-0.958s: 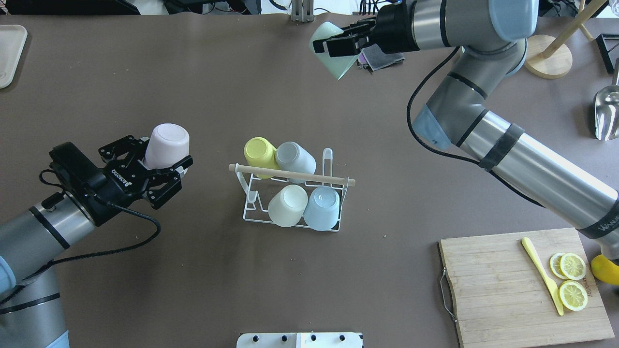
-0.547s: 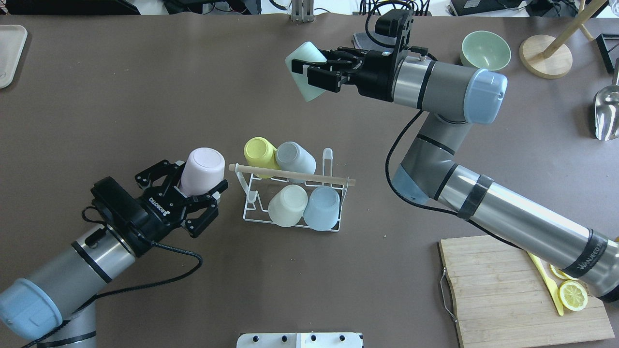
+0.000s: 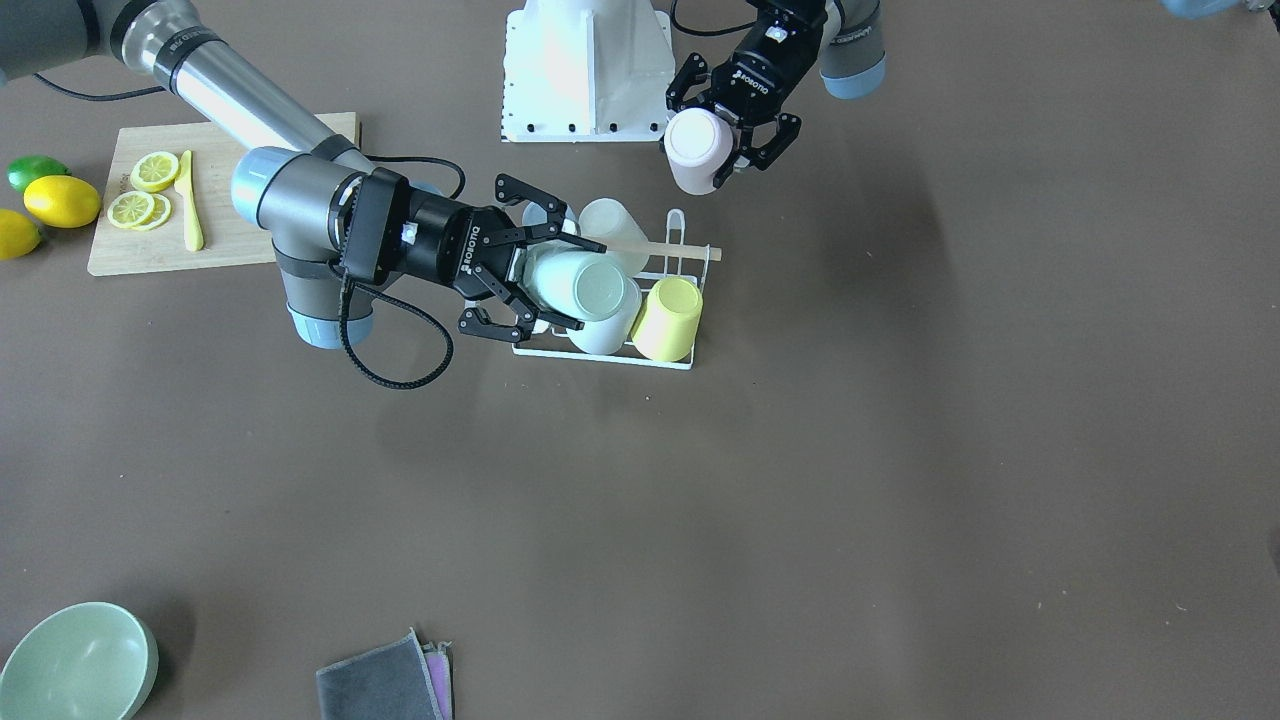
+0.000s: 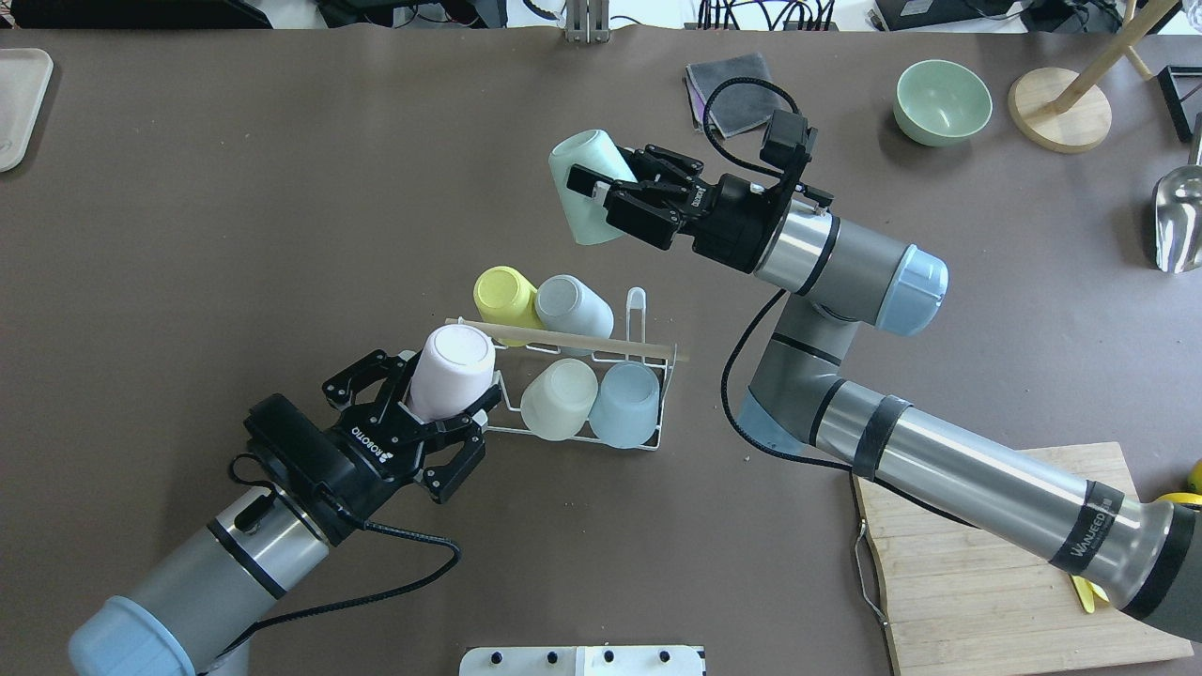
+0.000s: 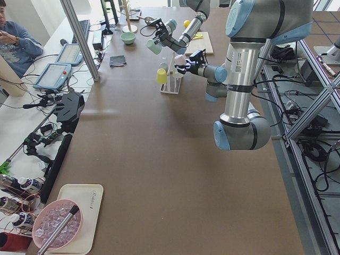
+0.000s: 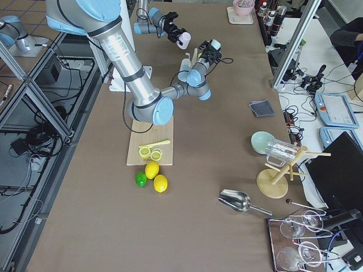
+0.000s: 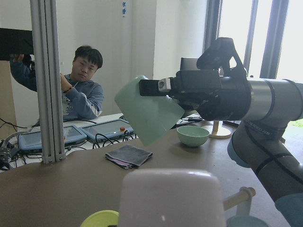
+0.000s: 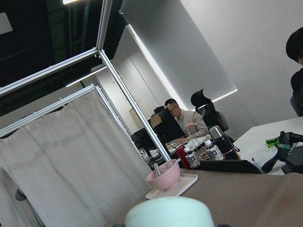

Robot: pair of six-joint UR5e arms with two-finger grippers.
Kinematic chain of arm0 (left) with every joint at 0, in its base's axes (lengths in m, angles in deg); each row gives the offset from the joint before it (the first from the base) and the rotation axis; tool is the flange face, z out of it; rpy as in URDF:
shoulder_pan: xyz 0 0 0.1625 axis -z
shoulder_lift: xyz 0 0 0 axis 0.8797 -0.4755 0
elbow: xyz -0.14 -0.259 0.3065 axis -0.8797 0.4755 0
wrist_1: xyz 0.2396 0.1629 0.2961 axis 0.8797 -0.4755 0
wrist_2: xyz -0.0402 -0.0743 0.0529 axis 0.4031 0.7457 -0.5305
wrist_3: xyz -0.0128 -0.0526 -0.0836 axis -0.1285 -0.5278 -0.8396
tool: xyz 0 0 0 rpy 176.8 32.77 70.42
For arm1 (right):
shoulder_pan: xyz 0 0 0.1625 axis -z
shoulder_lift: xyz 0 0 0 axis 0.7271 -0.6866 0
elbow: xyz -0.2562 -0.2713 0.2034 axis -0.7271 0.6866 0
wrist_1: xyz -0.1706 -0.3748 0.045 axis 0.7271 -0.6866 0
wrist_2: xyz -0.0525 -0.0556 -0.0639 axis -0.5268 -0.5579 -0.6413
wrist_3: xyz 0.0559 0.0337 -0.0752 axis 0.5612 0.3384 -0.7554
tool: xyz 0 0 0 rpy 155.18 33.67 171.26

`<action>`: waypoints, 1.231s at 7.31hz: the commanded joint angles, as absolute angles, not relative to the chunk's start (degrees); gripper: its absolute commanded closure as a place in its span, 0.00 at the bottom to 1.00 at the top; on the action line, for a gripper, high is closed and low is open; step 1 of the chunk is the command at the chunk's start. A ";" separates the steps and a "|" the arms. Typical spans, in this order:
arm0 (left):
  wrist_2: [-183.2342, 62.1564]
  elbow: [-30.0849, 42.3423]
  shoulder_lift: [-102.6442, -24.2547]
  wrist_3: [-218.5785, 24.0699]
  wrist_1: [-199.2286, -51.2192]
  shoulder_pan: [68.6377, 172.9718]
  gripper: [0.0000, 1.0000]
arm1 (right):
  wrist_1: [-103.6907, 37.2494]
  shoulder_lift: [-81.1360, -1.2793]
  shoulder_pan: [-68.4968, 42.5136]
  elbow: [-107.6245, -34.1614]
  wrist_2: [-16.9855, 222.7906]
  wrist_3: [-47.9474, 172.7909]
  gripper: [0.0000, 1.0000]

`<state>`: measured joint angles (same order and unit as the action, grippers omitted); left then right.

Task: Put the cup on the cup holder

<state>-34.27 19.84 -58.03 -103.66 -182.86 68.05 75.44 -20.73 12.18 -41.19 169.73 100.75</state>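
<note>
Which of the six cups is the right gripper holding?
The mint-green cup, tilted in the right gripper; the left gripper holds the pink cup, and four sit on the cup holder.

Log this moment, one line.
left gripper: shut on pink cup, near cup holder; right gripper: shut on mint cup, aloft; cup holder: four cups

Brown table [image 4: 235, 188]: cup holder [image 4: 620, 346], board [image 4: 977, 563], bowl [image 4: 942, 101]
</note>
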 commanded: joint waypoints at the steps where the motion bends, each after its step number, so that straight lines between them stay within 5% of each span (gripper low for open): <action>1: -34.44 15.64 -61.50 -103.71 -184.72 67.94 0.92 | 81.39 -20.70 13.23 -39.08 168.21 100.68 1.00; 3: -34.52 14.22 -62.14 -103.70 -184.81 68.02 0.92 | 89.11 -20.88 15.86 -32.16 168.21 96.06 1.00; 9: -34.70 11.58 -62.66 -103.70 -184.73 70.93 0.92 | 89.32 -20.18 16.67 -28.97 169.35 94.70 1.00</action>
